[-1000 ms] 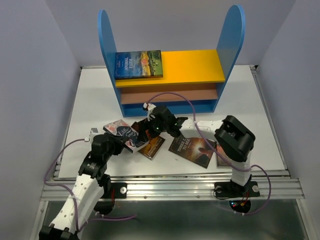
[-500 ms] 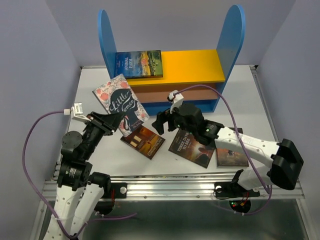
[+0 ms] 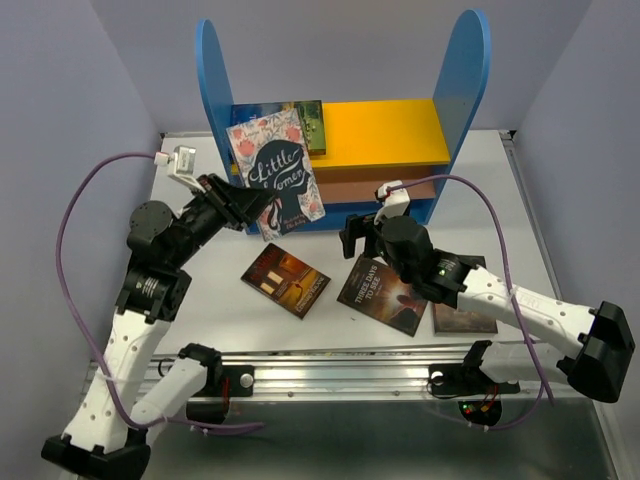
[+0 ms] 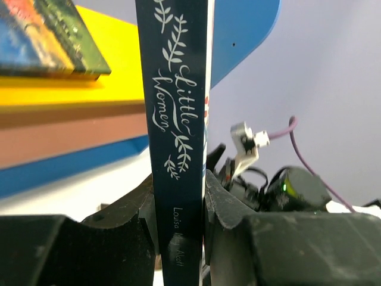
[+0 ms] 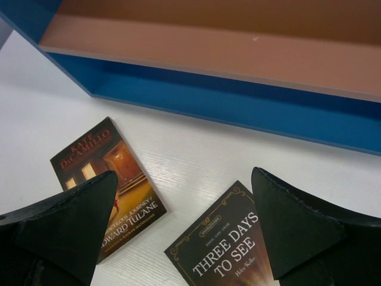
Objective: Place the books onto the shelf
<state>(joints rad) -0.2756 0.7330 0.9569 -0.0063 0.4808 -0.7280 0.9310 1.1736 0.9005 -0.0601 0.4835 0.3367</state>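
Left wrist: left fingers (image 4: 128, 205) pinch thin navy Little Women (image 4: 178, 119); right wrist: right fingers (image 5: 65, 220) spread over flat paperbacks (image 5: 229, 256).

You've got five thin paperback books in view: one floral Little Women (image 3: 277, 172), one blue-green Animal Farm (image 3: 313, 120), one brown Edward Tulane (image 3: 285, 279), one dark Three Days to See (image 3: 385, 293), and one dark-covered book (image 3: 470, 318) that shows only in part. There's one wooden shelf (image 3: 390, 130), with two tall rounded blue side panels (image 3: 462, 70) and three boards: one yellow, one brownish-pink, one blue. You can count two white-and-black arms (image 3: 125, 335), two black two-finger grippers, the left gripper (image 3: 248, 205) and the right gripper (image 3: 355, 238), and two purple cables (image 3: 72, 215)
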